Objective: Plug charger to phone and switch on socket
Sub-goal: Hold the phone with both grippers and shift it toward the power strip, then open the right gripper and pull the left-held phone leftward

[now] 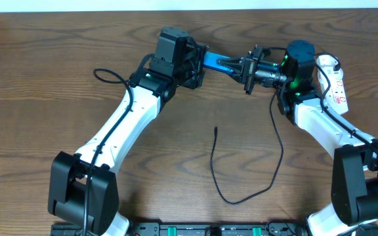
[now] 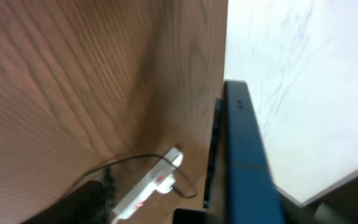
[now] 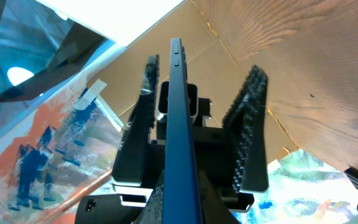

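Overhead only: one charger (image 1: 210, 167), loose, lower centre.
Right wrist only: left gripper (image 3: 204, 65) jaws wide, clear of the one phone (image 3: 180, 124).
Right gripper (image 1: 247, 67): clamped on phone.
Socket (image 1: 338, 85): one, upper right.

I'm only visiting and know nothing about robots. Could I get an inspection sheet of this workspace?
Surface: brown wooden table.
Job's things: phone held in the air between both arms; charger loose on the table, tip not in phone; socket far right.
Clutter: nothing seen.
Grippers: right pincer shut on the phone; left pincer open around its other end.
Cables: robot cable looped beside left arm.
Surroundings: white strip beyond the far edge.
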Motion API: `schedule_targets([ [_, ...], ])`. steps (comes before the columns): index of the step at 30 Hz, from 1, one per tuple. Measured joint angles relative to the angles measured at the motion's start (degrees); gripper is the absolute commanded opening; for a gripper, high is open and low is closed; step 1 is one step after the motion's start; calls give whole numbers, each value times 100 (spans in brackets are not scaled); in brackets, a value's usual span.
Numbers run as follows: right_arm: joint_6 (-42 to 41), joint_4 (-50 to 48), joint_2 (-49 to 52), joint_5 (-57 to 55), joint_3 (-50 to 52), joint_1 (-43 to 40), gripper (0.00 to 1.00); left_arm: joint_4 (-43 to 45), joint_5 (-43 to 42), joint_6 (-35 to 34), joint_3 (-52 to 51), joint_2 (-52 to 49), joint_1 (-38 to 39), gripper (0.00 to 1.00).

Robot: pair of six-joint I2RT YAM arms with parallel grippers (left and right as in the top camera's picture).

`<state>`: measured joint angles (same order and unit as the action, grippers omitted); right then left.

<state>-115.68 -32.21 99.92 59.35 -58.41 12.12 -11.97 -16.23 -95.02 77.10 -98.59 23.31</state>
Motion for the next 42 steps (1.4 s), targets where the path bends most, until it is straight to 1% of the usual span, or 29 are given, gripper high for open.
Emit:
schedule_targets([
  [2, -2, 0, 0, -2, 0, 0, 1, 7, 0, -22, 0, 0, 0, 42],
  [4, -4, 9, 0, 9, 0, 0, 1, 4, 0, -20, 0, 0, 0, 39],
  [5, -7, 13, 0, 13, 0, 0, 1, 17, 0, -28, 0, 0, 0, 34],
  [8, -44, 28, 0, 35, 0, 0, 1, 42, 2, -46, 0, 0, 0, 25],
  [11, -66, 55, 2, 59, 2, 0, 1, 68, 7, -55, 0, 0, -2, 19],
  [12, -72, 63, 2, 63, 2, 0, 1, 68, 2, -59, 0, 0, -2, 14],
  [16, -125, 79, 4, 79, 4, 0, 1, 107, 4, -57, 0, 0, -4, 13],
  [19, -177, 81, 4, 76, 4, 0, 1, 111, 4, -57, 0, 0, -4, 8],
  [27, -345, 83, 4, 63, 4, 0, 1, 131, 4, -59, 0, 0, -4, 7],
  [28, -348, 81, 4, 61, 4, 0, 3, 131, 4, -59, 0, 0, -4, 8],
  [29, -348, 81, 4, 63, 4, 0, 8, 131, 4, -59, 0, 0, -4, 7],
  [30, -350, 81, 4, 63, 4, 0, 17, 131, 4, -59, 0, 0, -4, 7],
  [31, -319, 68, 4, 63, 4, 0, 29, 116, 2, -66, 0, 0, -4, 8],
  [32, -273, 28, 4, 76, 4, 2, 43, 76, -2, -68, 0, 0, -4, 7],
  [33, -210, -7, 4, 87, 2, 2, 55, 22, 0, -74, 0, 0, -4, 7],
  [35, -96, -52, 4, 114, -2, 0, 72, -22, 2, -68, -11, -4, -4, 7],
  [36, -57, -50, 4, 118, -2, 0, 76, -22, 2, -68, -15, -4, -4, 7],
  [37, 20, -57, 4, 129, -2, 0, 86, -24, 2, -66, -17, -4, -4, 8],
  [38, 96, -57, 4, 131, -4, 0, 89, -20, 2, -66, -17, -4, -4, 7],
  [42, 269, -61, 4, 146, -4, 0, 96, -22, 0, -57, -17, -4, -13, 8],
])
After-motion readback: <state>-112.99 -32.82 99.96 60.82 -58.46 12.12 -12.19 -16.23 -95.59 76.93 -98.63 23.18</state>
